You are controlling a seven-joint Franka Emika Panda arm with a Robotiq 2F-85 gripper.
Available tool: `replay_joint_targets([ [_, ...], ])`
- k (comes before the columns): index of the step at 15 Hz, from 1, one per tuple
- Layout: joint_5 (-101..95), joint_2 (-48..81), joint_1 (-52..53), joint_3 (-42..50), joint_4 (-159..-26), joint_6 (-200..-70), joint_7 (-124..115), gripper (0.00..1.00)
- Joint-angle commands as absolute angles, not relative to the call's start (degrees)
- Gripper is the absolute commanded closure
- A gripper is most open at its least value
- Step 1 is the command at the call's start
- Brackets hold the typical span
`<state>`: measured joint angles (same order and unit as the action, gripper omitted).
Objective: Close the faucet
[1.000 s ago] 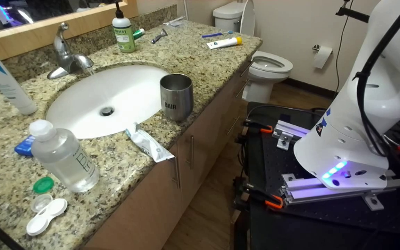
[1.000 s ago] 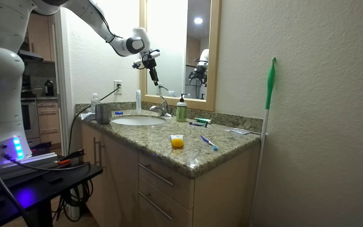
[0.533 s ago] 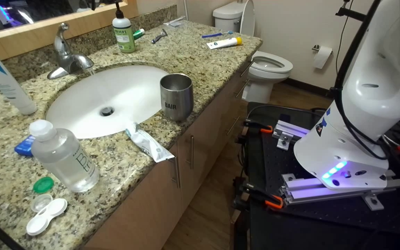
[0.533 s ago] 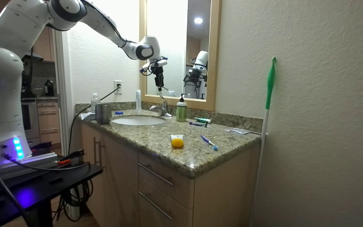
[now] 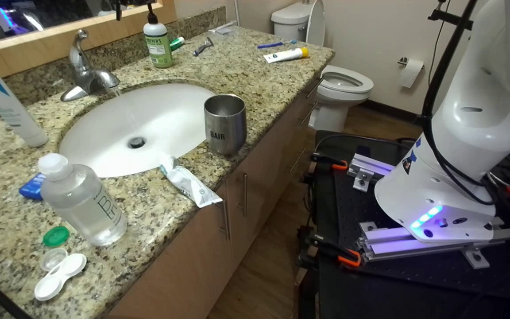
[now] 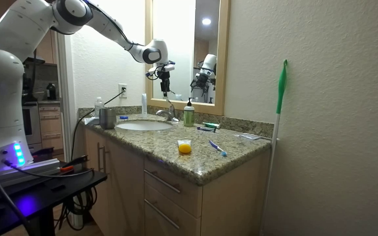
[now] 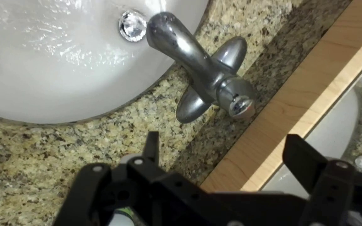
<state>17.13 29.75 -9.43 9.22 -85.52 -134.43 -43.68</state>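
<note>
The chrome faucet stands at the back of the sink and shows in both exterior views (image 5: 87, 79) (image 6: 166, 114) and in the wrist view (image 7: 200, 67). Its lever handle (image 5: 78, 51) is raised. A thin stream of water (image 5: 117, 91) runs from the spout into the white sink (image 5: 175, 104). My gripper (image 6: 165, 95) points down just above the lever. In the wrist view my gripper (image 7: 222, 136) is open with its fingers wide apart and nothing between them. The lever top (image 7: 241, 105) lies ahead of the fingertips there. Gripper and lever do not touch.
The mirror's wooden frame (image 7: 281, 110) is close behind the faucet. A green soap bottle (image 5: 159, 46) and a white lotion tube (image 5: 9, 104) stand on either side. A steel cup (image 5: 225, 126) and a clear bottle (image 5: 82, 204) stand near the counter's front.
My gripper has moved down and slightly right in an exterior view, turning more upright, to just above the lever. A fingertip has come into sight at the top in an exterior view. Water still runs.
</note>
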Motion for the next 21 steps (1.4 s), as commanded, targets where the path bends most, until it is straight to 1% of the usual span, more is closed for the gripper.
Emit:
replay_joint_targets([
  [1, 21.33, 34.74, -12.64, 6.92, -78.21, -126.32, -41.1, 0.0],
  [2, 21.56, 35.84, -12.91, 6.96, -76.85, -125.11, -40.99, 0.0],
  [3, 19.77, 32.66, -11.02, 8.26, -81.53, -128.51, -42.57, 0.0],
  [9, 20.2, 35.27, -11.74, 7.95, -78.31, -126.93, -42.41, 0.0],
  [12, 20.92, 38.25, -12.71, 7.36, -75.44, -129.34, -40.57, 0.0],
  [13, 21.55, 38.6, -13.31, 7.03, -75.31, -129.09, -40.0, 0.0],
  [14, 20.16, 36.23, -11.89, 7.95, -77.67, -128.37, -42.06, 0.0],
  [19, 20.2, 38.09, -12.43, 7.94, -76.17, -128.51, -41.59, 0.0],
  [21, 19.62, 39.9, -12.56, 8.49, -73.7, -125.06, -43.74, 0.0],
])
